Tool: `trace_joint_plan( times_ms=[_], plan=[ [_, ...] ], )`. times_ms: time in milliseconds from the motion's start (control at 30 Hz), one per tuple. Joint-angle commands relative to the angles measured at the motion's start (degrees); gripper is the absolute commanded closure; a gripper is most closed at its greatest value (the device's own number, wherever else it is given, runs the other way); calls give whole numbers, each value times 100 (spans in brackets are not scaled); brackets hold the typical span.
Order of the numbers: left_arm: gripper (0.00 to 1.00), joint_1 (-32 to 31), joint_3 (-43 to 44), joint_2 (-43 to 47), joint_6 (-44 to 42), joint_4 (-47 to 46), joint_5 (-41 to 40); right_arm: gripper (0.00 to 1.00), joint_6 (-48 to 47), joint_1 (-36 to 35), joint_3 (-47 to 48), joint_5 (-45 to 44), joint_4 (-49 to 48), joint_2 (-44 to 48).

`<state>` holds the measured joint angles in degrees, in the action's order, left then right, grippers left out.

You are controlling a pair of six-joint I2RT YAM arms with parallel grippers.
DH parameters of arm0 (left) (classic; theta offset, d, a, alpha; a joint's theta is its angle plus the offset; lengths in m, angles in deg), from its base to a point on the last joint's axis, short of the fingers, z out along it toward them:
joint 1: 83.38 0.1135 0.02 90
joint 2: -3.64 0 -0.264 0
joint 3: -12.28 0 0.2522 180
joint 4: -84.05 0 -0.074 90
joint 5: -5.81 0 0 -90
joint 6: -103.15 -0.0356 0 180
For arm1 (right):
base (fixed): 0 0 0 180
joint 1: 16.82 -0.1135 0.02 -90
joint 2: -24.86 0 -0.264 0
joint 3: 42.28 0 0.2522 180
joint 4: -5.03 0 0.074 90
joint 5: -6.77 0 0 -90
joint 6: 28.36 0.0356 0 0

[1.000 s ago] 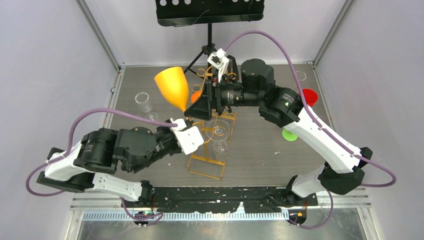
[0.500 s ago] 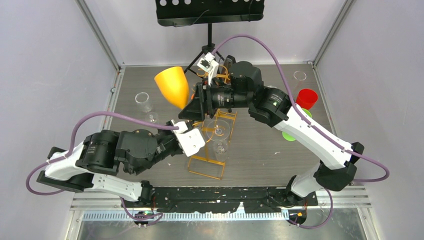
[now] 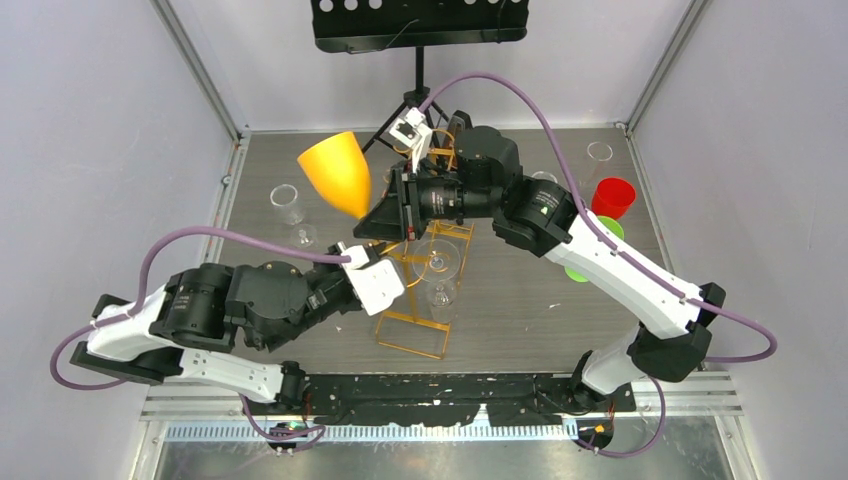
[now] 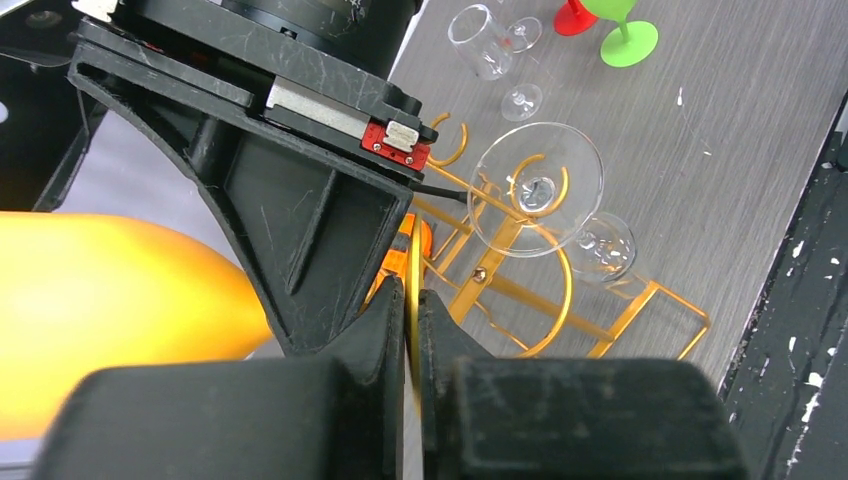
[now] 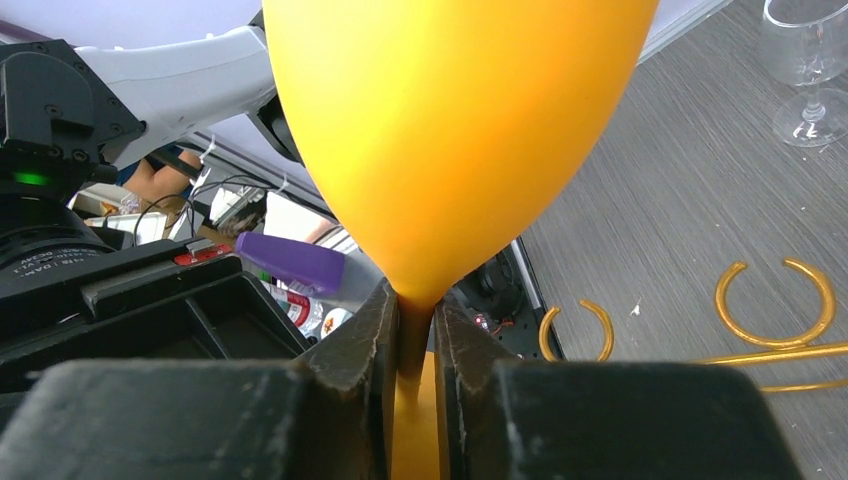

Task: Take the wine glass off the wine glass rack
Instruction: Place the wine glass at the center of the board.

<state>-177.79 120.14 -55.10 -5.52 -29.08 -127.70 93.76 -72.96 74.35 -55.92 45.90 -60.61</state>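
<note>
The yellow-orange wine glass is up in the air, left of the gold wire wine glass rack. Its bowl fills the right wrist view. My right gripper is shut on the stem just under the bowl, with both fingers pressed against it. Seen from above, that gripper reaches in from the right. My left gripper is shut on the thin edge of the glass's foot, and the bowl lies to its left. From above, the left gripper sits below the glass.
One clear glass hangs upside down in the rack. A clear glass stands at the left, another at the back right. A red cup and a green piece are at the right. A black music stand rises behind.
My right gripper moved left to the stem and closed on it. The glass's bowl shifted slightly left, and my left arm stayed about where it was with the foot still gripped.
</note>
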Motion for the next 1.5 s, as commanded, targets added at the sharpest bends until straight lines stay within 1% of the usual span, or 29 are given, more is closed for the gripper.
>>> trace_joint_plan(
  times_ms=[0,67,133,233,333,433,533,700,767,867,900,1033,1167,1233,1300,1367,1467],
  plan=[
    [86,-25,-25,124,-19,-389,-109,94,-39,-20,-196,71,-394,346],
    [69,-25,-9,149,15,-397,-86,94,4,-28,-298,68,-495,437],
    [55,-24,11,208,53,-452,-22,94,14,-26,-361,41,-550,534],
    [40,-25,-72,357,101,-649,34,94,-42,-25,-435,-83,-555,736],
    [26,-21,-73,467,193,-755,31,94,-349,-21,-445,-403,-396,981],
    [15,-16,-46,567,277,-859,34,94,-817,-20,-355,-757,-7,1179],
    [1,-16,-26,687,347,-1026,78,94,-1202,-12,-249,-1190,420,1374],
    [1,117,180,720,593,-1004,224,94,-2050,-16,-321,-1939,941,1628],
    [1,259,359,656,742,-839,378,94,-2374,-11,-452,-2320,1037,1753],
    [0,532,578,561,948,-635,710,94,-2809,-11,-671,-2626,1050,1997],
    [0,659,635,537,1032,-578,819,94,-3019,-11,-777,-2874,1046,2100],
    [1,1388,801,458,1445,-350,1594,94,-3637,-17,-1156,-3412,900,2404],
    [0,2004,910,392,1736,-252,2087,94,-4326,-12,-1460,-3756,714,2633],
    [0,2320,1026,358,1831,-180,2384,94,-4750,-14,-1618,-3822,596,2748],
    [0,2691,1197,287,2104,-82,2754,94,-5262,-15,-1795,-3835,459,2844],
    [0,3068,1435,168,2316,89,2987,94,-5683,-13,-1959,-3744,329,2920],
    [0,3612,1706,18,2617,289,3581,94,-6293,-21,-2201,-3543,157,2988]
  ],
)
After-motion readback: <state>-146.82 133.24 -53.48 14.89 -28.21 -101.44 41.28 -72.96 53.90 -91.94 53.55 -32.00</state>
